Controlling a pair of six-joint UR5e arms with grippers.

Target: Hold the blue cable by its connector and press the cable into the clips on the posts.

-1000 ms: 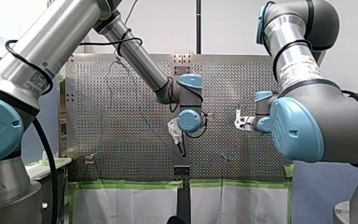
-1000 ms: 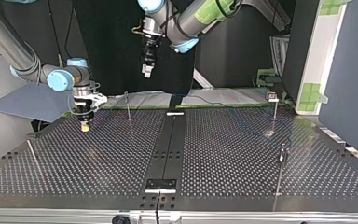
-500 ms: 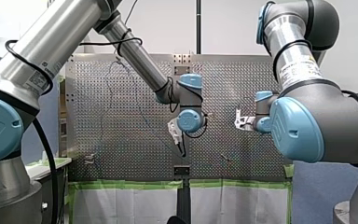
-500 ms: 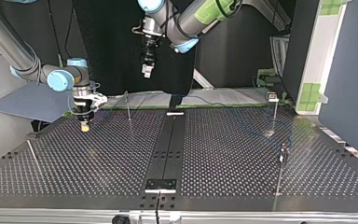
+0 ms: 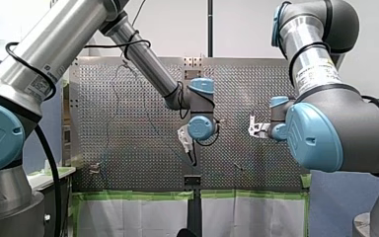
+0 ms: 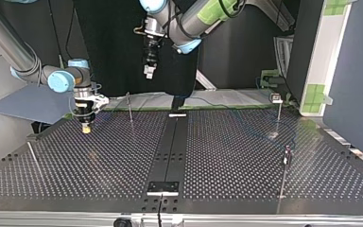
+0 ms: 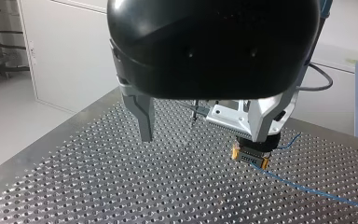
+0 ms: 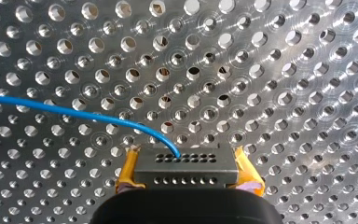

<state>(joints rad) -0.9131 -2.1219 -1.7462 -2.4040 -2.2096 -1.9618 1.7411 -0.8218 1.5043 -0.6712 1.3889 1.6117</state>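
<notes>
One cable (image 8: 74, 112), thin and blue, ends in a dark connector (image 8: 186, 168) with rows of small holes in its face. In the right wrist view the cable leaves that face, curves, and runs off sideways over the table's holes. The right gripper (image 6: 86, 126) pinches the connector from both sides, with a yellow pad (image 8: 127, 169) pressed against each end of it. In the top view this gripper points straight down, low over the table (image 6: 99, 165), near the far edge at the view's left. I cannot tell whether the connector touches the surface.

In the left wrist view the cable trails from the connector across the table, away from the right gripper. Whether it sits in any clip cannot be made out.

Several thin posts (image 6: 279, 112) stand upright on the table, well apart from one another. One (image 6: 129, 108) stands near the right gripper.

The left gripper (image 7: 203, 137) hangs high above the table's far edge in the top view, well apart from the cable. Its metal fingers (image 7: 144, 116) are spread wide, with nothing between them. A black strip (image 6: 170, 142) runs down the middle of the table.
</notes>
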